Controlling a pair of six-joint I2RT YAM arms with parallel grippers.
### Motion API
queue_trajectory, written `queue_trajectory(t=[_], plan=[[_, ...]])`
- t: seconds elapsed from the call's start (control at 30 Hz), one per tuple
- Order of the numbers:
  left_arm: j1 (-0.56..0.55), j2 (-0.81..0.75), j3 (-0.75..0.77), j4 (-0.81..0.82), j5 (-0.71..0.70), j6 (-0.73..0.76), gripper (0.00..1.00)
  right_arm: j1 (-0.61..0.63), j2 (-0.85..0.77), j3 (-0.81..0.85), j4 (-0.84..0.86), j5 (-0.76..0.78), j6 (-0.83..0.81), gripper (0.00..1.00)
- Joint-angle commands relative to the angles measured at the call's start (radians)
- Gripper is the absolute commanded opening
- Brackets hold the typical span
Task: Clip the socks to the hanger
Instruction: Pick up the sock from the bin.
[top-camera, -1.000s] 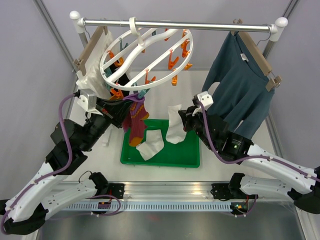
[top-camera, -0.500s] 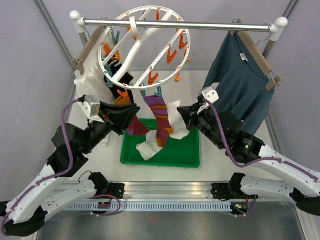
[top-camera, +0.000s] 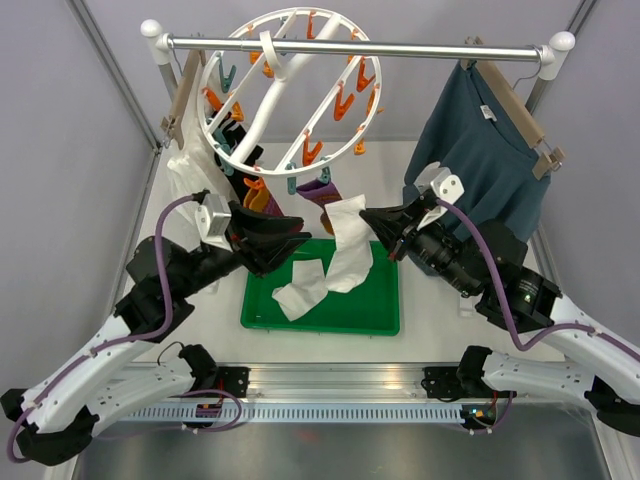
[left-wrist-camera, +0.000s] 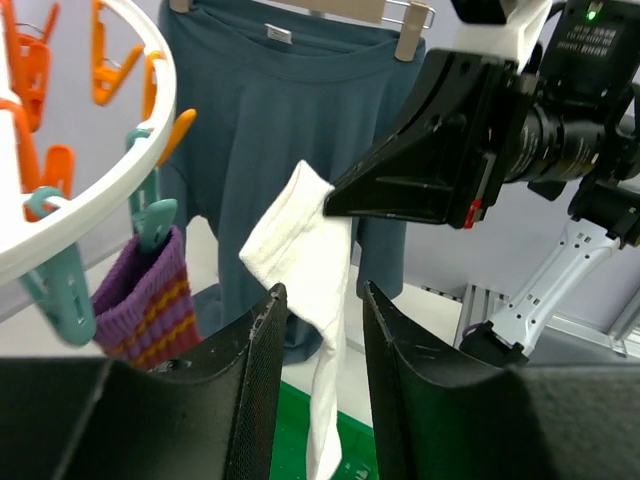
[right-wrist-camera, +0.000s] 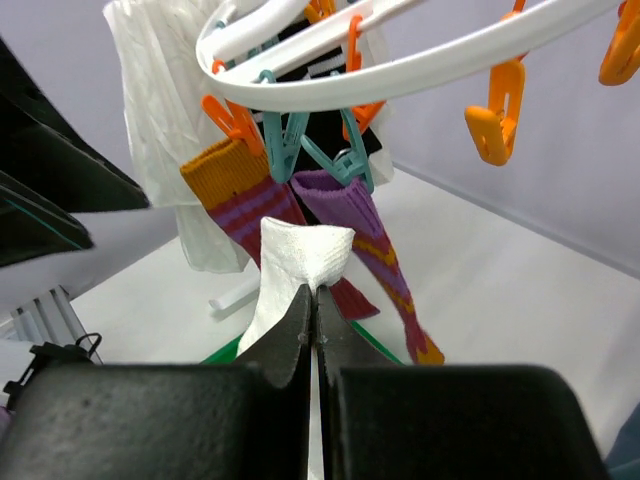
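Note:
The white ring hanger (top-camera: 290, 105) hangs from the rail, with orange and teal clips. A teal clip holds a purple striped sock (right-wrist-camera: 345, 200) and an orange clip an orange-topped maroon sock (right-wrist-camera: 240, 195). The purple sock also shows in the top view (top-camera: 318, 190) and the left wrist view (left-wrist-camera: 145, 300). My right gripper (top-camera: 368, 215) is shut on the cuff of a white sock (top-camera: 350, 245), holding it up just below those clips (right-wrist-camera: 300, 250). My left gripper (top-camera: 295, 228) is open and empty; the white sock (left-wrist-camera: 305, 250) hangs just beyond its fingertips (left-wrist-camera: 268, 300). A second white sock (top-camera: 300, 285) lies in the green tray (top-camera: 380, 310).
A teal-blue shirt (top-camera: 480, 180) on a wooden hanger hangs at the right of the metal rail (top-camera: 400, 48). A white sheer garment (top-camera: 190, 165) hangs at the left. Black socks (top-camera: 235, 140) hang on the ring's left side.
The ring has swung and tilted upward. My left gripper has left the maroon socks and moved right toward the white sock. My right gripper has lifted the white sock toward the ring.

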Motion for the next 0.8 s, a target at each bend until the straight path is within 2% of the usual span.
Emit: queue_trajectory(t=[0.0, 0.23, 0.77], plan=[[0.000, 0.033, -0.013, 0.096, 0.081, -0.005, 0.42, 0.006, -0.026, 0.055, 0.013, -0.053, -0.017, 0.00], [0.000, 0.089, -0.011, 0.180, 0.120, -0.041, 0.46, 0.005, -0.043, 0.058, 0.043, -0.083, 0.007, 0.00], [0.000, 0.186, -0.011, 0.289, 0.161, -0.105, 0.47, 0.005, -0.034, 0.072, 0.078, -0.125, 0.039, 0.00]])
